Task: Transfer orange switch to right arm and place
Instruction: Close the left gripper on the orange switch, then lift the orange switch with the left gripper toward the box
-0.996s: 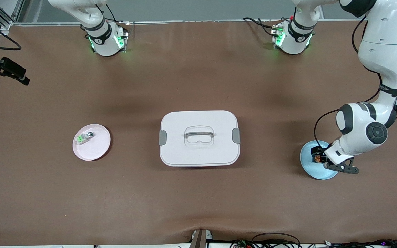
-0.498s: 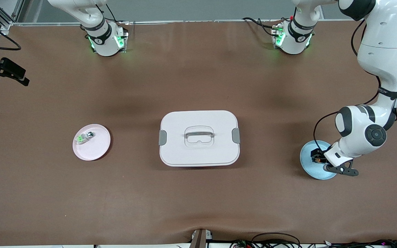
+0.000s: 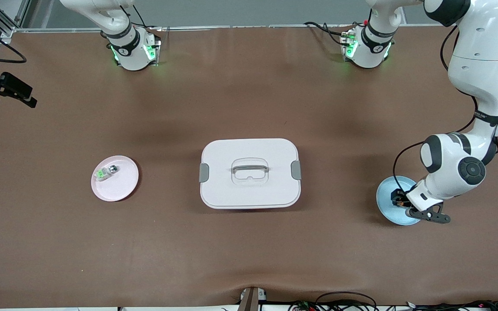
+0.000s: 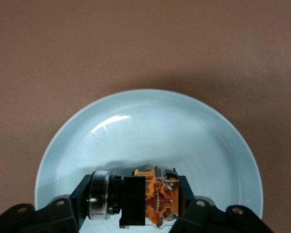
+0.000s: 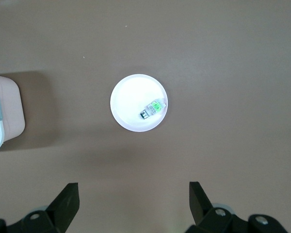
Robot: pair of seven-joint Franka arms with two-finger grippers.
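Resting on a glossy pale-blue round plate (image 4: 150,121) toward the left arm's end of the brown matte table (image 3: 249,242): orange switch (image 4: 150,201), blocky, black-bodied, orange-faced, with a silver ring at one end. Flanking it on both sides, just beside or touching, black fingers (image 4: 70,208) of the left gripper (image 4: 136,213), narrowed around the part; actual contact hard to make out, fingertips cut off at the frame edge. Hanging high over the smooth pink round plate (image 5: 138,102) with its small green-and-clear part (image 5: 152,108): right gripper (image 5: 131,204), waiting, fingers spread wide. Sitting mid-table: white rounded-rectangle lidded box (image 3: 250,172), grey clips
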